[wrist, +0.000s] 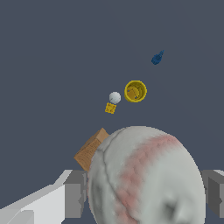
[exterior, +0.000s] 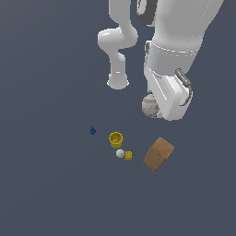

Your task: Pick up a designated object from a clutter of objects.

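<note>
Upper right of the exterior view: the arm [exterior: 177, 27] fills this corner, its wrist angled down toward the frame's middle right.
Ball: the baseball [exterior: 149, 105] sits at the wrist's lower end at middle right, partly hidden by the hand housing; in the wrist view it fills the lower centre and right, red stitching visible.
Gripper: the gripper [wrist: 146, 192] is closed on the ball, one finger [wrist: 75, 192] pressed to one flank and the other to the opposite flank; the contact lines are hidden by the ball's bulge.
Height: judged lifted clear of the floor, since the clutter looks small and far off in the wrist view; actual clearance cannot be confirmed.
Clutter: cup [exterior: 115, 139], small ball [exterior: 120, 153], cube [exterior: 128, 156] and box [exterior: 158, 154] lie below the ball in the exterior view; the blue piece [exterior: 92, 131] lies apart at centre left.
Contact with clutter: none seen; the box is the nearest item.
Step in hand: judged to be carrying the ball upward after the grasp.
Advice: hold squeeze constant, since a round ball can roll out of flat pads; rise straight, avoid wrist twist, stay clear of the box.
Pose: forearm descends steeply from the top edge; base link [exterior: 118, 80] stands at upper centre.
</note>
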{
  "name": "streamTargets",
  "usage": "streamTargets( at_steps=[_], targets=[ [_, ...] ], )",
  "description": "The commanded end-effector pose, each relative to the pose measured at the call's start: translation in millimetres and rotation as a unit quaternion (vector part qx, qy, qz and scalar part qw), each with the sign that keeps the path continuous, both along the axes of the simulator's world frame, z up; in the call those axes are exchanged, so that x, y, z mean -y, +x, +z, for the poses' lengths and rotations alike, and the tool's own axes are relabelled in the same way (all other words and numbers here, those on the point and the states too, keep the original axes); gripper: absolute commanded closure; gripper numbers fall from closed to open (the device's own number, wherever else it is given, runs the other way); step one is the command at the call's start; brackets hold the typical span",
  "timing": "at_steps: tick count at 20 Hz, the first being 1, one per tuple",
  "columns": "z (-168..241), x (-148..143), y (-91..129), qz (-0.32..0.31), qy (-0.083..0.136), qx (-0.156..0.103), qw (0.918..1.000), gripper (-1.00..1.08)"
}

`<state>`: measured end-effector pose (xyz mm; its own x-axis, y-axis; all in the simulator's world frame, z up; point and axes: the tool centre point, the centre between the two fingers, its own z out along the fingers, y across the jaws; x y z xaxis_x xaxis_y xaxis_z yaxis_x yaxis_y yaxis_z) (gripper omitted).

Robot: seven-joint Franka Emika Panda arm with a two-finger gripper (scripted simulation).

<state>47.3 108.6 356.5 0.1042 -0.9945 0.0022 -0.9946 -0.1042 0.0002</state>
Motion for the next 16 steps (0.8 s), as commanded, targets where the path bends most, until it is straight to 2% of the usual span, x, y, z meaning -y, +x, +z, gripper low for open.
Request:
streamTargets(
  at_steps=[1,8,16],
  targets=[
    [18.7,-12.7,-0.1,0.0,0.0,0.0,1.0,1.08],
    [48.0,-34.7,1.4,0.0,0.001,0.0,1.0,1.08],
    [55.0,-40.1,3.0,0.0,0.001,0.0,1.0,1.08]
  ],
)
